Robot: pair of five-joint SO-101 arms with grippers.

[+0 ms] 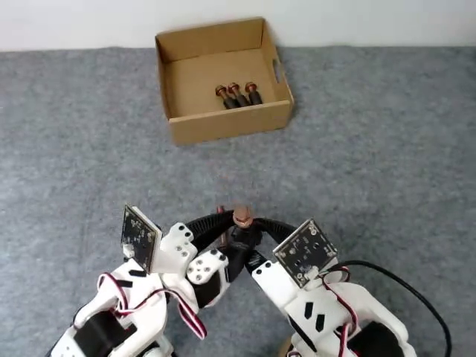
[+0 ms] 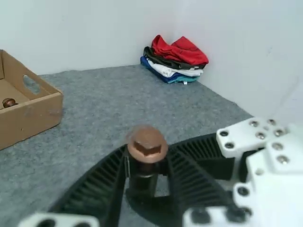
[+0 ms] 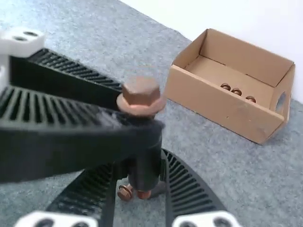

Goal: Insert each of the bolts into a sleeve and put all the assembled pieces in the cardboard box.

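While the open brown cardboard box holds three assembled bolt-and-sleeve pieces side by side, a copper hex-head bolt stands upright in a black cylindrical sleeve above the grey carpet, well apart from the box. The left gripper is opening, and the right gripper is clamped on this sleeve, beneath the bolt head

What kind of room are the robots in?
Probably a corner of an ordinary room, maybe a home: grey carpet runs up to plain white walls, and folded clothes are stacked in the corner.
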